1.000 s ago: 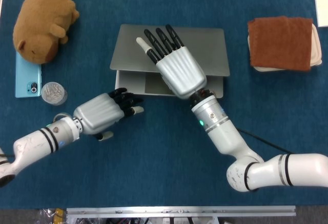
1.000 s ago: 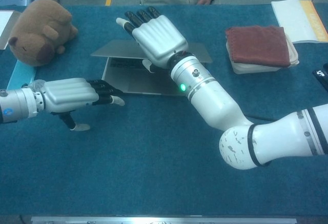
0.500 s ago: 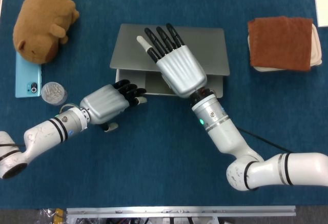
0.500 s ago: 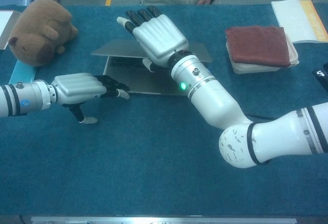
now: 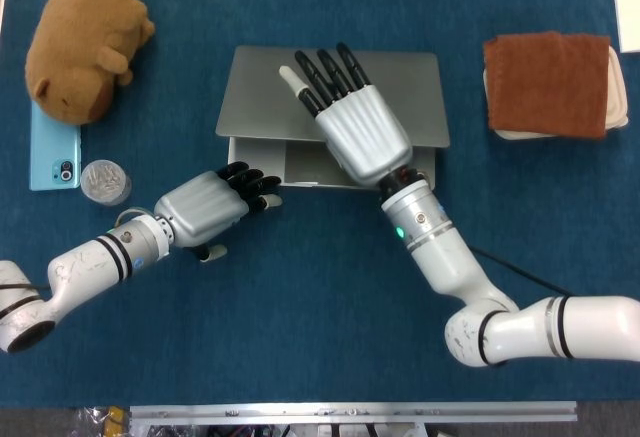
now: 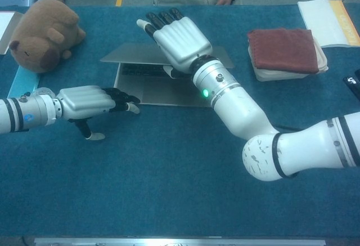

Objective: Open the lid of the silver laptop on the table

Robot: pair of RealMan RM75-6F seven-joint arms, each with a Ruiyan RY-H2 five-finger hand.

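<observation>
The silver laptop (image 5: 400, 97) (image 6: 132, 53) lies at the table's middle with its lid raised a little, so a strip of keyboard (image 6: 140, 71) shows underneath. My right hand (image 5: 360, 132) (image 6: 180, 37) lies over the lid's front edge. Its fingers are straight and apart, pointing toward the back, and the thumb (image 6: 170, 73) is tucked under the lid. My left hand (image 5: 205, 207) (image 6: 87, 101) rests on the table at the laptop's front left corner. Its bent fingertips (image 6: 130, 104) touch the base and it holds nothing.
A brown plush animal (image 5: 80, 42) sits at the back left, over a light blue phone (image 5: 52, 152), with a small round jar (image 5: 105, 181) beside them. A rust-brown cloth (image 5: 548, 82) lies on a white container at the back right. A person sits behind the table.
My left hand has moved in toward the laptop's front left corner until its fingertips reach it. My right hand has shifted slightly right along the lid's edge.
</observation>
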